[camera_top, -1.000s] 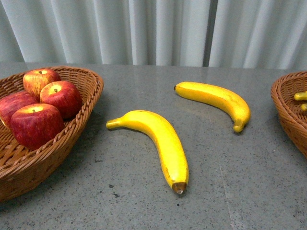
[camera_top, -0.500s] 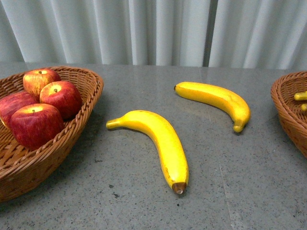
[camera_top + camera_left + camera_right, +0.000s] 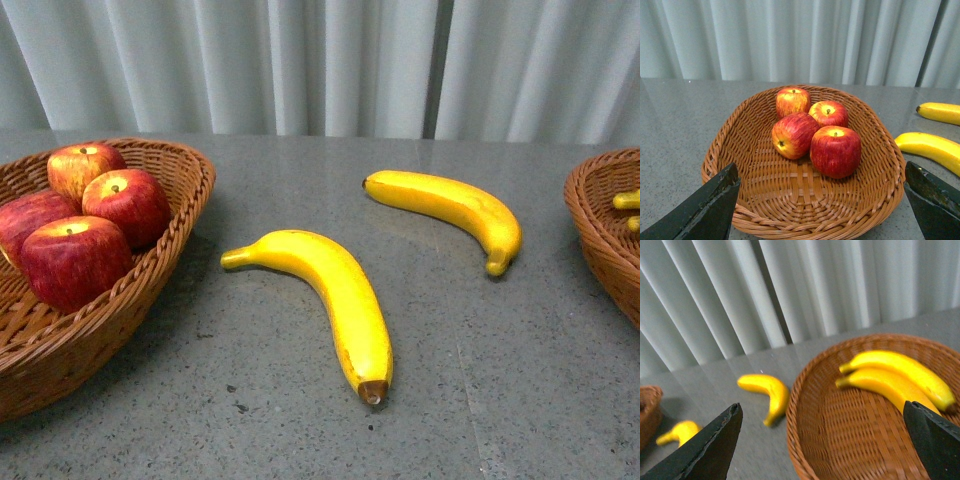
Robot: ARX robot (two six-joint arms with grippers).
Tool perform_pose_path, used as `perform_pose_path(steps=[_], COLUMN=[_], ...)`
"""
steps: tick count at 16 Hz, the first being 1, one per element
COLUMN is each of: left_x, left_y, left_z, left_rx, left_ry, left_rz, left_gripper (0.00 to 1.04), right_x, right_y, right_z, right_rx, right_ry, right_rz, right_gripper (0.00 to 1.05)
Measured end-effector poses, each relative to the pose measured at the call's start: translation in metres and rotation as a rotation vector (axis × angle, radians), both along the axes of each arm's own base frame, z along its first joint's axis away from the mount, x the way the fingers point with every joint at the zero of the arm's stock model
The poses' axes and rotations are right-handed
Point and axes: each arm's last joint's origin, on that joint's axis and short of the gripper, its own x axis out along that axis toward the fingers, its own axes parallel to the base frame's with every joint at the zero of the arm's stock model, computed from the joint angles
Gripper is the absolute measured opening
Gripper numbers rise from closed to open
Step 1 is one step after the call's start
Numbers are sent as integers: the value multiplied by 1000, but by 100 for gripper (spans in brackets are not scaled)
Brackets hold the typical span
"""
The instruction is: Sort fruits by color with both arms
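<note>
Several red apples [image 3: 75,255] lie in the wicker basket [image 3: 190,195] at the left. Two bananas rest on the grey table, one near the middle [image 3: 335,290] and one further back right [image 3: 455,205]. Neither arm shows in the front view. My left gripper [image 3: 820,210] is open above the near rim of the apple basket [image 3: 720,145], with nothing between its black fingers [image 3: 705,210]. My right gripper [image 3: 820,447] is open over the right basket [image 3: 805,440], which holds two bananas [image 3: 900,372]. That view is slightly blurred.
The right basket's rim [image 3: 590,230] shows at the front view's right edge, with banana tips [image 3: 626,200] inside. A pleated grey curtain [image 3: 330,65] closes off the table's far side. Bare tabletop [image 3: 500,380] lies between the baskets around the two loose bananas.
</note>
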Motion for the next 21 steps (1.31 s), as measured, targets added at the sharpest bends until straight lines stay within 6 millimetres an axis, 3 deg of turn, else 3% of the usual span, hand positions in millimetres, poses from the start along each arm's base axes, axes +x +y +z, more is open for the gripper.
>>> perform_pose_path(steps=[3, 5, 7, 10, 12, 14, 16, 21], left_x=[0, 0, 0, 0, 0, 0, 0, 0], left_y=[0, 0, 0, 0, 0, 0, 0, 0], left_z=[0, 0, 0, 0, 0, 0, 0, 0], left_rx=[0, 0, 0, 0, 0, 0, 0, 0], left_ry=[0, 0, 0, 0, -1, 0, 0, 0], left_rz=[0, 0, 0, 0, 0, 0, 0, 0], left_gripper=[98, 98, 98, 98, 98, 98, 98, 98], right_x=[53, 102, 147, 171, 177, 191, 201, 238], right_y=[21, 56, 109, 194, 229, 243, 244, 204], right_z=[53, 71, 74, 80, 71, 55, 38, 6], right_rx=[26, -10, -64, -152, -212, -248, -281, -379], right_ry=[-110, -58, 74, 196, 263, 299, 333, 440], right_rz=[124, 239, 373, 580, 661, 669, 670, 535], right_gripper=[98, 98, 98, 98, 98, 98, 98, 98])
